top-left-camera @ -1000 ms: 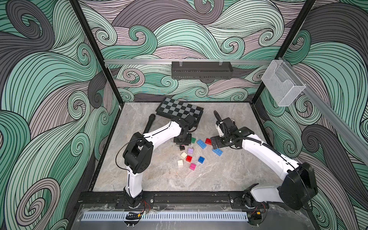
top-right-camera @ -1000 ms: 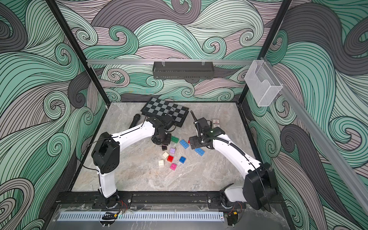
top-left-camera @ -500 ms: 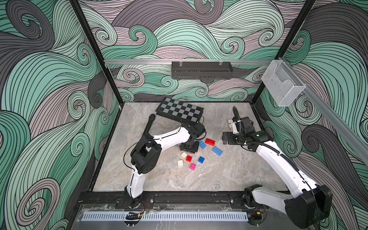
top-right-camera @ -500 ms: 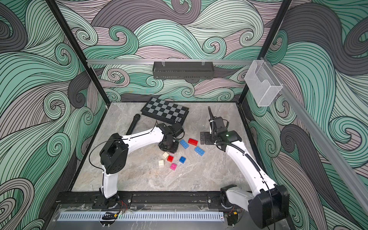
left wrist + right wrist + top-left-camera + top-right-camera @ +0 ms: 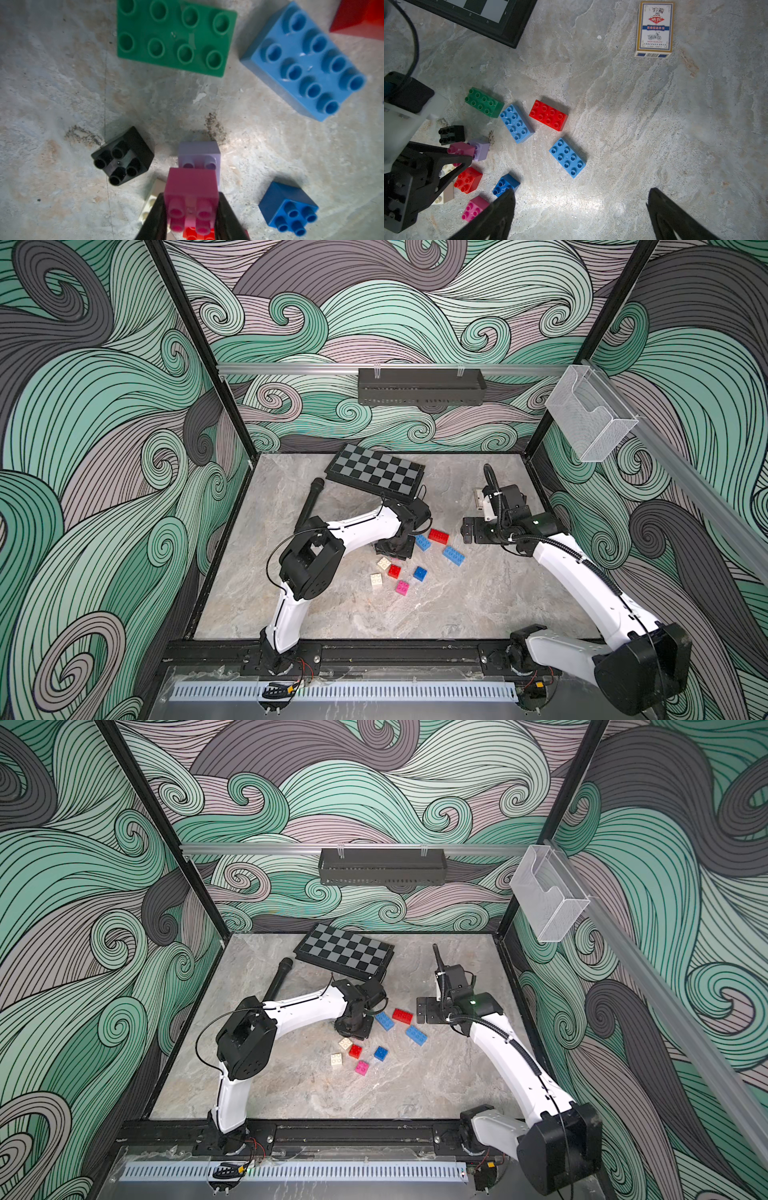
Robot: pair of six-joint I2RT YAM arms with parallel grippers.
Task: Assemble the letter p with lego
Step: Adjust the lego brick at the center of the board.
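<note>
Left of centre in both top views, the left arm has swung away from the checkered board (image 5: 374, 472) and now hangs low over the small square bricks. Its wrist view shows the left gripper (image 5: 191, 207) with fingers (image 5: 155, 218) drawn narrow on a deep pink brick (image 5: 191, 185), studs toward the camera. Just beyond it sits the lilac brick (image 5: 199, 153), half covered by the pink one. Whether the two touch yet I cannot tell from this angle. The black brick (image 5: 122, 155) stands apart at centre left of that frame, and a cream brick (image 5: 152, 195) and a red square brick (image 5: 197, 234) peep out from under the fingers.

Toward the middle of the bench (image 5: 457, 614) the rest of the lego lies loose and unjoined: a second pink brick (image 5: 402, 587), a dark blue square brick (image 5: 420, 573), a light blue oblong brick (image 5: 422, 542), a red oblong brick (image 5: 438, 536) and a second light blue oblong brick (image 5: 453, 555).

Right of centre, the right arm has drawn back from over the oblong bricks, where it was a second ago. The right gripper (image 5: 581, 209) is empty, its fingers (image 5: 500, 212) spread wide, with a card box (image 5: 654, 29) in the upper right of its frame.

That retreat probably clears the cluster for the left arm. Pressing pink onto lilac looks like the first joint of the letter, and no P shape exists yet.
</note>
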